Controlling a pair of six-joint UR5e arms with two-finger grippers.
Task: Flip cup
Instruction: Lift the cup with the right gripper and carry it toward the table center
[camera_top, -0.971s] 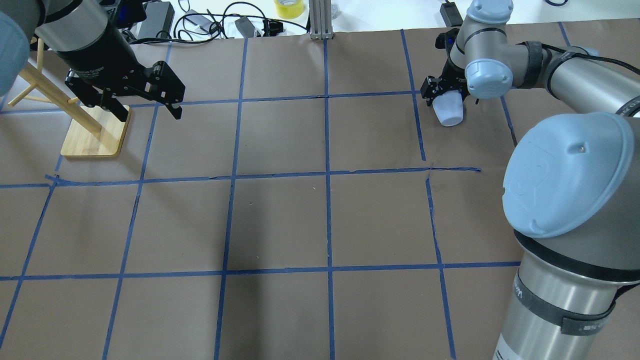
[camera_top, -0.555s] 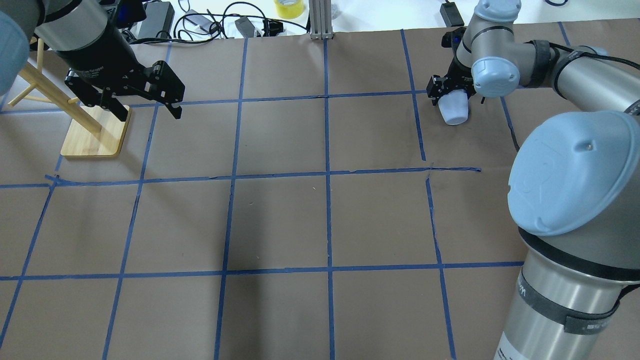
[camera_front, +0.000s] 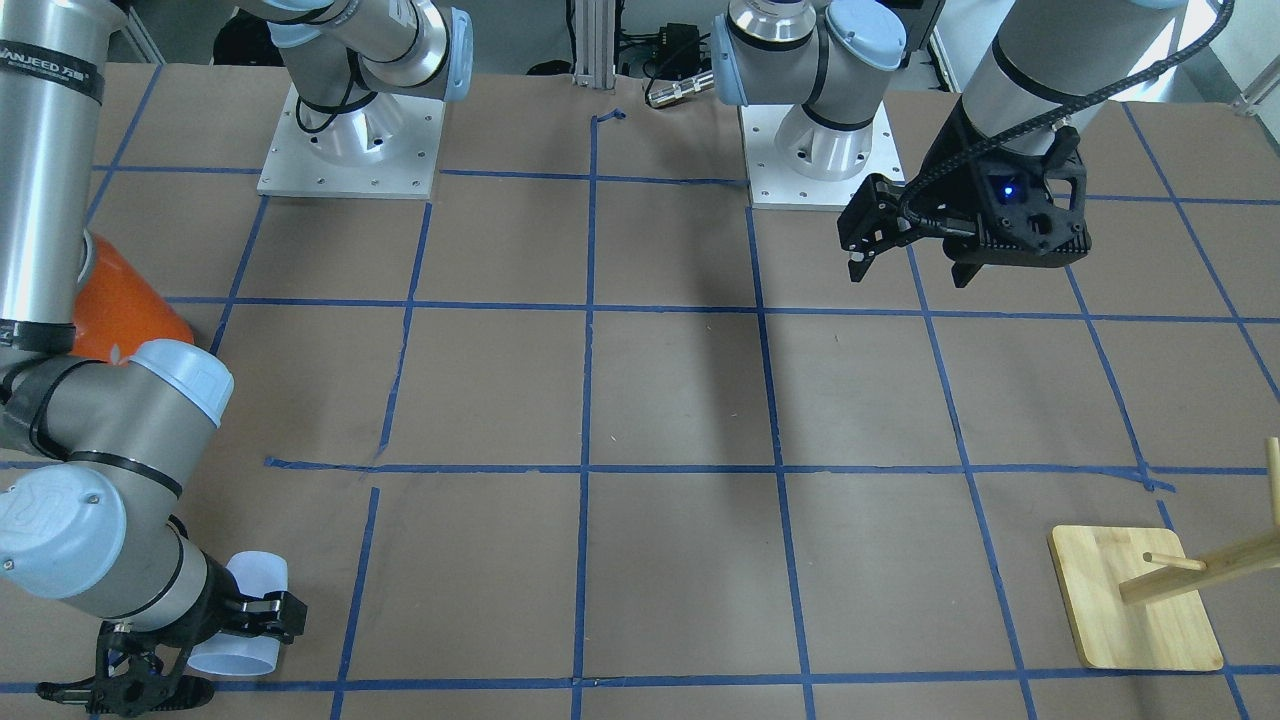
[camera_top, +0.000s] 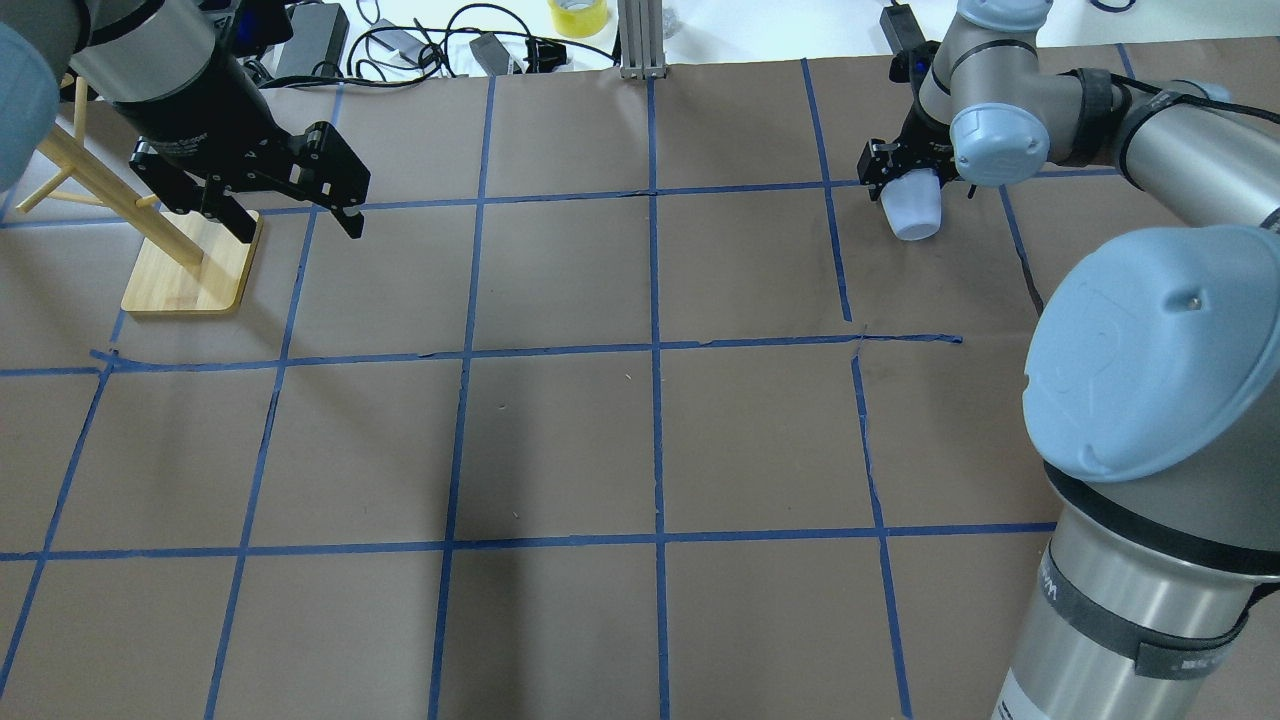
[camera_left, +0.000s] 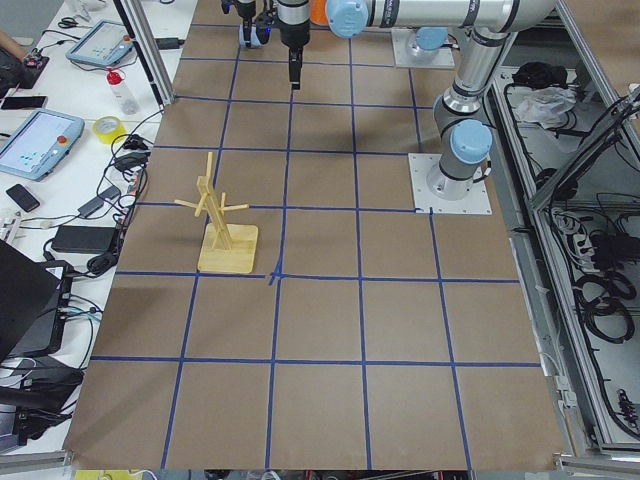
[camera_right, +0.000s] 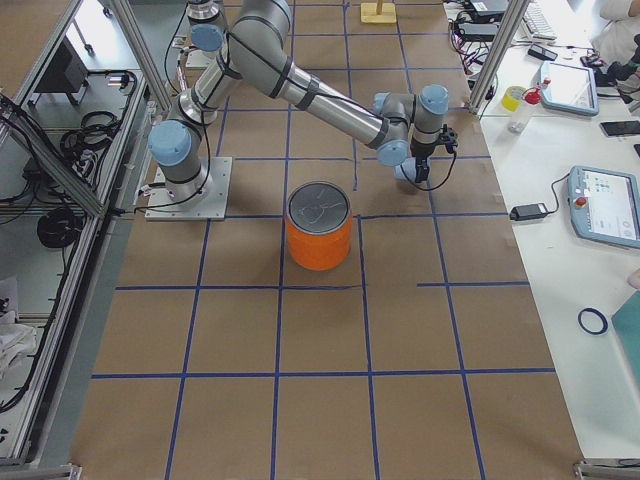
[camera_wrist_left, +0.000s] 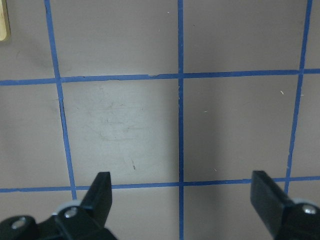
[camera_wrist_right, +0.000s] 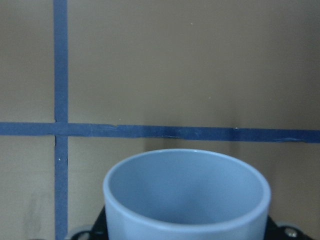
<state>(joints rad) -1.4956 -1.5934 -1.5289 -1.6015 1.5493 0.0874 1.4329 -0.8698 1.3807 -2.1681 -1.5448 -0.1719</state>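
the cup (camera_top: 915, 210) is clamped across its body by the right gripper (camera_top: 906, 185), tilted, near the far right corner of the table (camera_top: 640, 440). the left gripper (camera_top: 300, 228) is spread wide and empty near the far left corner. the flip is judged under way; wrist rotation, then set-down and release, is called for.

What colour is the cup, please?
Plain pale blue-white; the cup shows best in the right wrist-mounted view.
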